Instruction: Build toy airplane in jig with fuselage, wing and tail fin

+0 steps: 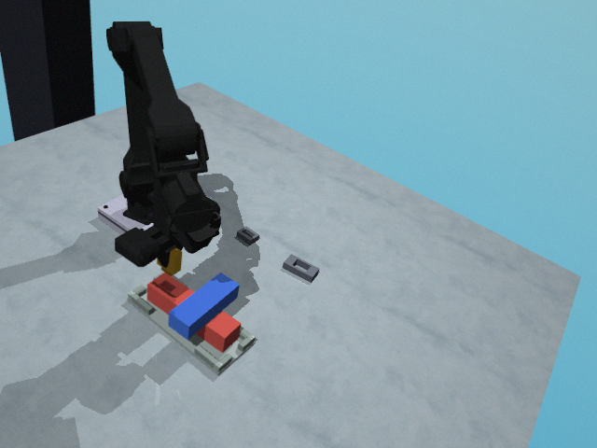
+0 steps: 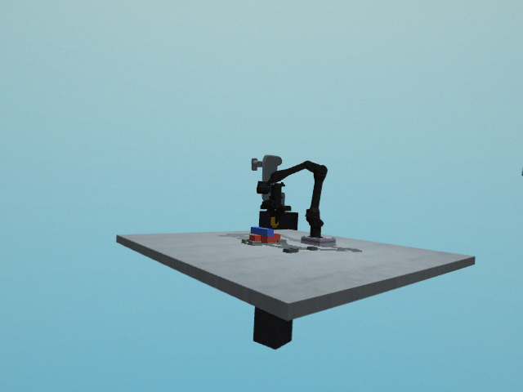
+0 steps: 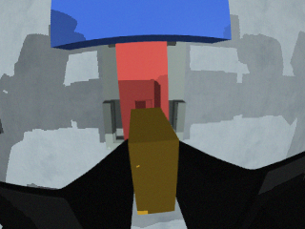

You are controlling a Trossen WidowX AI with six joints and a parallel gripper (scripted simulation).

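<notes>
Table [image 1: 385,289], grey mottled slab, carries everything; dark post under it in exterior view. Black arm [image 1: 154,120] rises from pale base plate [image 1: 113,214] near the table's far left part, bends over and points down toward the jig. Jig [image 1: 219,361], light grey cradle with corner stops, sits in front of the arm. Red fuselage [image 1: 224,328] lies flat in the cradle, long axis along it. Blue wing [image 1: 204,304] sits crosswise on top of the fuselage, around its middle, overhanging both sides. Square socket [image 1: 166,285] at the fuselage's tail end, open, nothing in it. Gripper [image 3: 152,204] closed on the yellow-brown tail fin [image 3: 152,159], fin held upright between the black fingers, lower end poking out below them. In wrist view the fin's tip overlaps the tail socket [image 3: 141,94] area, lined up with the fuselage axis; fin is above the socket, not seated, gap visible in top view [image 1: 169,262]. 2 small grey holders on the table right of the arm: bigger one [image 1: 300,268] farther right, smaller one [image 1: 247,235] near the arm's shadow, both with nothing in them, well apart from the jig.
</notes>
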